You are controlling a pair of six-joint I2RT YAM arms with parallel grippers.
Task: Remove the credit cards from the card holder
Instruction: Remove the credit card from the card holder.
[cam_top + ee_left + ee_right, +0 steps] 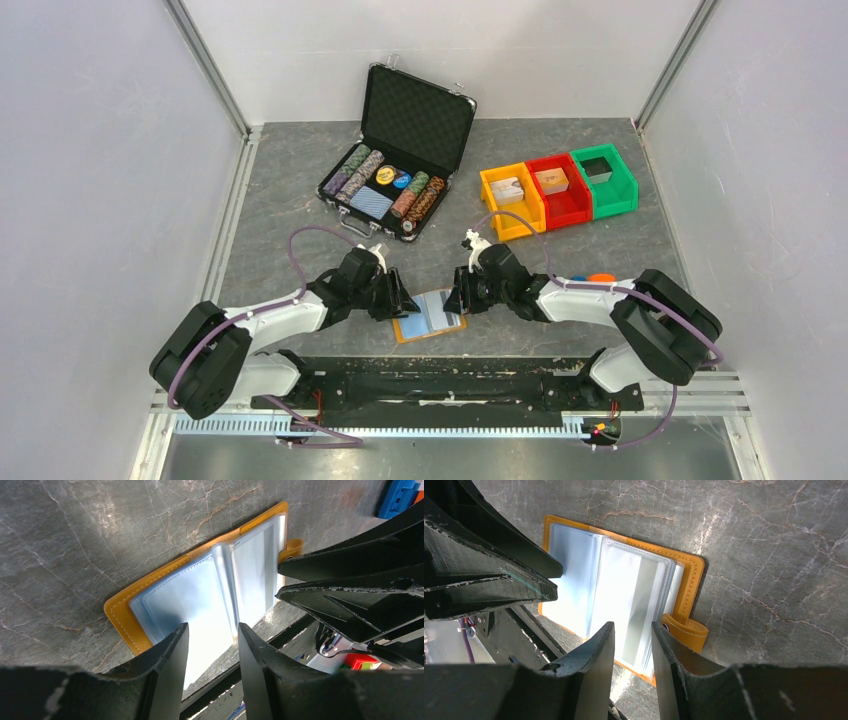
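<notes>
Orange and opened flat like a small book, the card holder [430, 318] lies on the grey marbled surface [290, 180], close to its near edge, as the top camera shows. The left tool [408, 300] and the right tool [455, 298] stand low at its two far corners, one on each side, with their tips turned toward each other. Farther back are an open black case [418, 115] with poker chips [362, 172] and three bins in a row: the orange bin [520, 220], the red bin [568, 208] and the green bin [612, 195].

From the left wrist, the card holder [125, 615] shows a stitched border and clear plastic sleeves [200, 590] that shine pale blue. The left tool [212, 632] has its fingers apart with nothing between them, the tips over the near sleeve (whether they touch it I cannot tell). The right tool [280, 582] reaches in from the right, just beside the snap tab [295, 545].

From the right wrist, the right tool [631, 627] is also spread, and the sleeves, the holder's orange edge and the grey surface show through the gap. The left tool [558, 582] is at the opposite leaf. Because of the glare I cannot make out the credit cards.
</notes>
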